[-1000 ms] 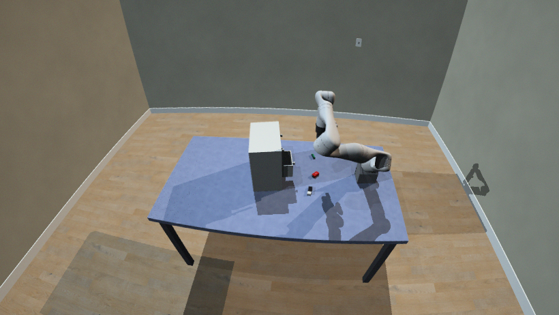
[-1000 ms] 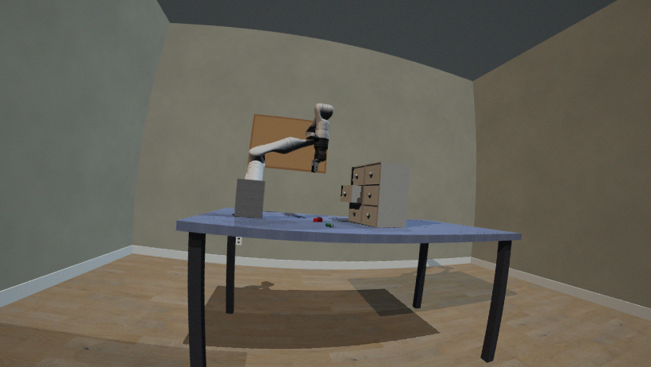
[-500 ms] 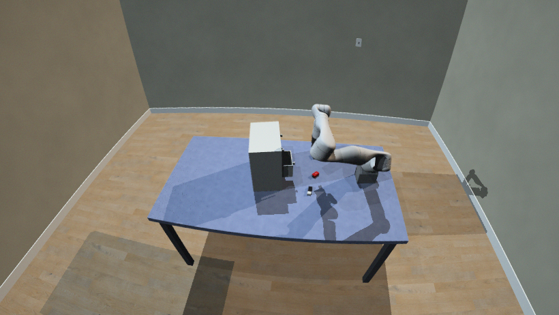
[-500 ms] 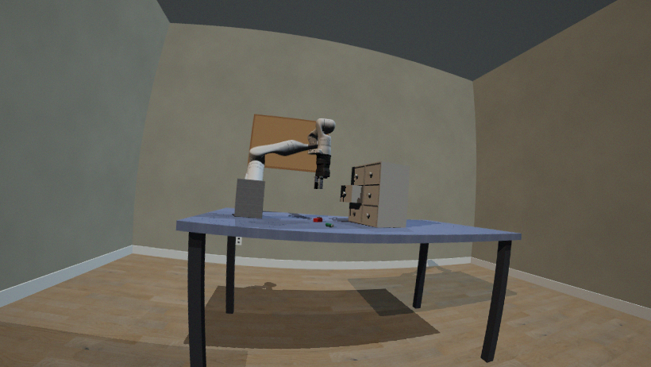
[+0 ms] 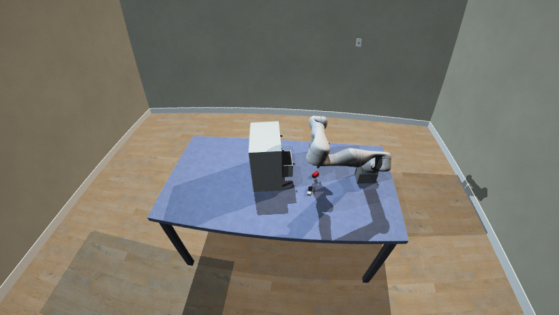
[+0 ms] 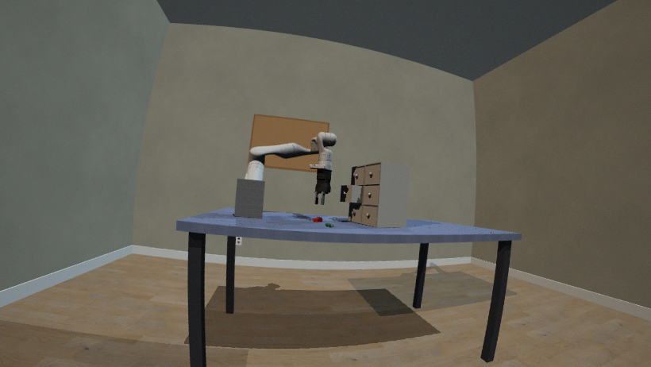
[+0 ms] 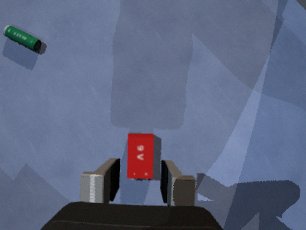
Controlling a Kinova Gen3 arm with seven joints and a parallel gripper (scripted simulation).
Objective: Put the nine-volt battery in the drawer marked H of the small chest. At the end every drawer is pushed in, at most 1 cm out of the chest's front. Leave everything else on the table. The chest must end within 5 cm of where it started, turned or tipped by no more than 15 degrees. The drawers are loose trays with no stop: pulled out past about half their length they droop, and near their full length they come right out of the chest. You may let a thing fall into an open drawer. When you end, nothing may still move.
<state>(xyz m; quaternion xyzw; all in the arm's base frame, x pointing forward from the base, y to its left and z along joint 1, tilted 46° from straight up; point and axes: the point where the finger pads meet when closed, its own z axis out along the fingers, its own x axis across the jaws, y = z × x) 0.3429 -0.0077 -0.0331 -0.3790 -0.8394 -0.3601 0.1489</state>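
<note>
The red nine-volt battery [image 5: 315,174] [image 6: 317,219] [image 7: 140,155] lies flat on the blue table [image 5: 219,195] in front of the small chest [image 5: 266,156] [image 6: 391,193]. My gripper [image 6: 320,199] [image 7: 139,171] is open and empty. It points straight down, well above the table. In the wrist view the battery lies below, between the fingers. One middle drawer [image 5: 288,158] [image 6: 346,193] of the chest stands pulled out toward the arm. The drawer letters are too small to read.
A green cylindrical cell [image 7: 23,38] [image 6: 328,224] lies on the table near the battery. A small white-and-black object [image 5: 310,190] lies in front of the chest. The arm's grey pedestal [image 5: 366,176] [image 6: 248,198] stands at the table's end.
</note>
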